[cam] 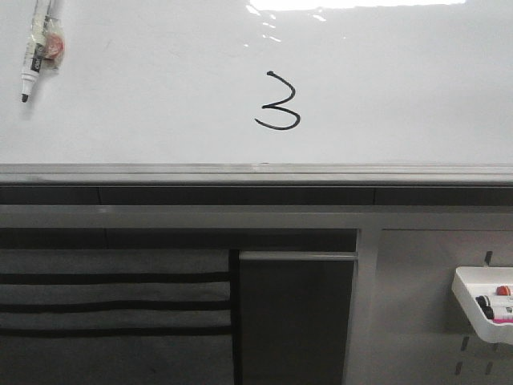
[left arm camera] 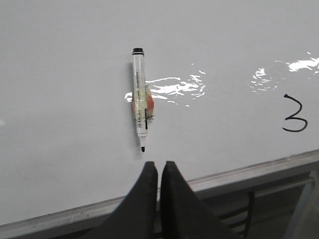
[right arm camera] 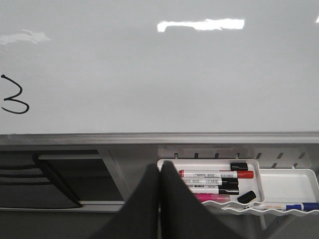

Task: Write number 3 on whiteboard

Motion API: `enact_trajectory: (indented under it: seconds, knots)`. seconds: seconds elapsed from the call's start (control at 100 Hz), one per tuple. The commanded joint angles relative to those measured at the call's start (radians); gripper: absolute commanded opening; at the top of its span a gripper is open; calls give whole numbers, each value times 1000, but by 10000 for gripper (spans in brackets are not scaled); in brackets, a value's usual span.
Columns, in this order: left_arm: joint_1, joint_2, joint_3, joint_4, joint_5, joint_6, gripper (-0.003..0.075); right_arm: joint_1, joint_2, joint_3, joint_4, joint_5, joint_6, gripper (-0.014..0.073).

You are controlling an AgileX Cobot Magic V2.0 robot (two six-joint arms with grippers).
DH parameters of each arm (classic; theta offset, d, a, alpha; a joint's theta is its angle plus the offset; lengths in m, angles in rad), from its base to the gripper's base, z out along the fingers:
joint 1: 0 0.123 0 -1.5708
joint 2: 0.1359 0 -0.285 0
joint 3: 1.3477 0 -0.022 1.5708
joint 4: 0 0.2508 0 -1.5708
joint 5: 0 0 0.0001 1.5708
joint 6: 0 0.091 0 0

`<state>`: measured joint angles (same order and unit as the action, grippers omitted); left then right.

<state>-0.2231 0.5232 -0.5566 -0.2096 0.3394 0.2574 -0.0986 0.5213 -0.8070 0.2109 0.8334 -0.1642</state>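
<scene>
A black hand-drawn number 3 (cam: 279,102) with a small hook at its top stands near the middle of the whiteboard (cam: 160,88). It also shows in the left wrist view (left arm camera: 295,114) and the right wrist view (right arm camera: 14,95). A white marker (cam: 38,46) with its black tip uncovered and pointing down sticks to the board at the upper left, also in the left wrist view (left arm camera: 140,98). My left gripper (left arm camera: 159,165) is shut and empty, just below the marker's tip and apart from it. My right gripper (right arm camera: 160,165) is shut and empty, below the board's rail.
A grey metal rail (cam: 256,172) runs along the board's lower edge. A white tray (right arm camera: 279,186) on the cabinet at the lower right holds several markers (right arm camera: 214,174) and loose black caps. Grey cabinet panels with dark slots (cam: 112,305) lie below.
</scene>
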Motion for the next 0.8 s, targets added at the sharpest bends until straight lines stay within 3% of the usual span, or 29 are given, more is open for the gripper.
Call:
enact_trajectory:
  seconds: [0.0, 0.34, 0.44, 0.54, 0.79]
  knots:
    - [3, 2, 42, -18, -166, -23, -18, -4, -8, -7, 5, -84, 1, -68]
    - [3, 2, 236, -18, -168, -23, -18, -4, -4, -7, 5, -64, 1, -68]
    - [-6, -34, 278, 113, -225, -20, -18, -4, -4, -7, 5, -64, 1, -68]
    - [-1, -125, 325, 161, -237, -20, -18, -4, -4, -7, 5, -63, 1, -68]
    - [54, -374, 483, 114, -374, -20, -18, -4, -4, -7, 5, -62, 1, -68]
